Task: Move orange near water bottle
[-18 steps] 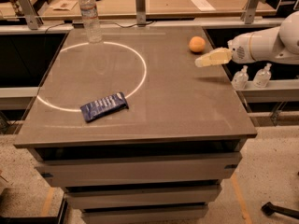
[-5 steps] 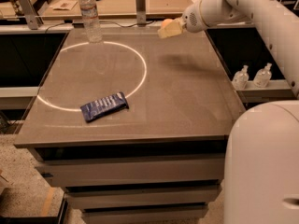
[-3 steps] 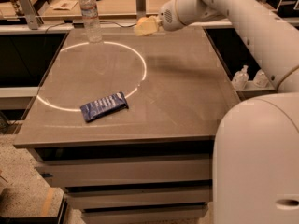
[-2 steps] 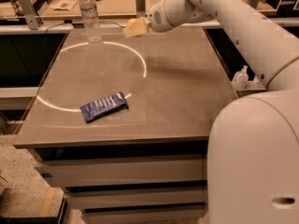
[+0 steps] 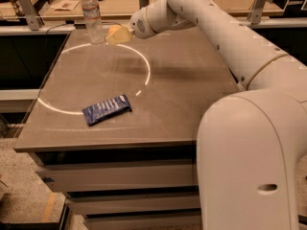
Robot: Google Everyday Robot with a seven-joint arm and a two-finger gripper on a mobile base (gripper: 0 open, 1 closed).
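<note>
- Claw over the far left part of the bench, just right of the water bottle, close beside it yet apart.
- Clamped around the orange, with only a sliver of the fruit showing between the pale fingers, up off the surface.
- Water bottle upright at the bench's far edge, white cap on, at the far rim of a bright white ring on the top.
- Blue snack packet flat near the front left, on the ring's near arc, well apart from the claw.
- White arm reaching in from the right; bulky body filling the near right corner.
</note>
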